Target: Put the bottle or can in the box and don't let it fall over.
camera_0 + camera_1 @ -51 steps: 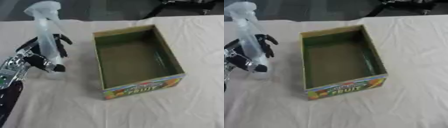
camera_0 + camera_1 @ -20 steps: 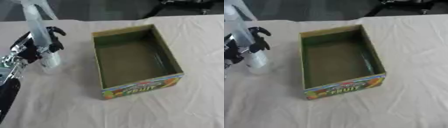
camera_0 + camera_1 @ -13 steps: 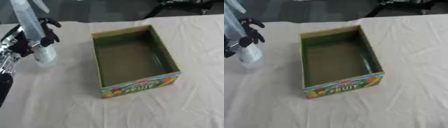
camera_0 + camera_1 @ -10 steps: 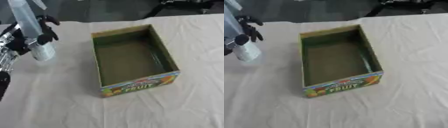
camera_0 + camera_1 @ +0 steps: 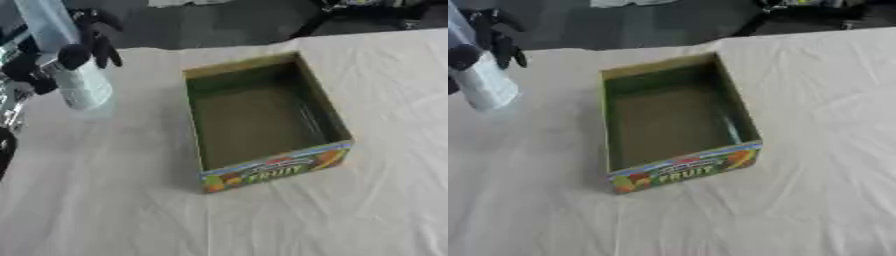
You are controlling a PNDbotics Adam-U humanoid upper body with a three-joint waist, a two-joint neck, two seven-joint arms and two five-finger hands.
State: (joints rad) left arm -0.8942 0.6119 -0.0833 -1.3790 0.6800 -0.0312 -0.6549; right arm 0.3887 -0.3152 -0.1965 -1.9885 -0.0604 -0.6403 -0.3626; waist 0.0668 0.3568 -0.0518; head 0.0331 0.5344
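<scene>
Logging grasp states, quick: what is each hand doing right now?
Left hand: shut on the spray bottle, held above the cloth.
Right hand: not in view.

Pale translucent bottle (image 5: 77, 75) at 10 o'clock, black left hand (image 5: 83, 37); box (image 5: 262, 172) dark green inside, multicoloured "FRUIT" front; cream cloth on desk (image 5: 367, 200).
</scene>
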